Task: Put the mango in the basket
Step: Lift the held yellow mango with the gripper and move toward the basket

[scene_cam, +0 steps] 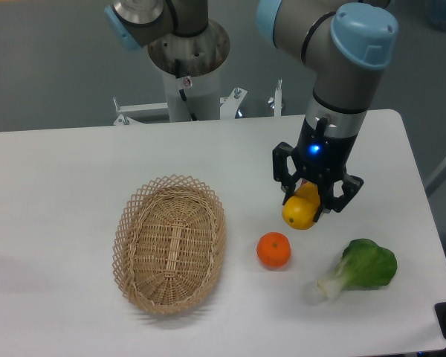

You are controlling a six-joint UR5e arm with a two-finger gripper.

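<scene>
The black two-finger tool [313, 202] grips the smooth yellow-orange oval mango [300, 211], high above the white counter [74, 163], with the oval tan wicker basket [169, 242] well to its left.

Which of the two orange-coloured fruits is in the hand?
The mango, the longer yellow-orange fruit, sits between the fingers of the hand. The round orange lies free on the table, down-left of it, nearer the basket.
</scene>
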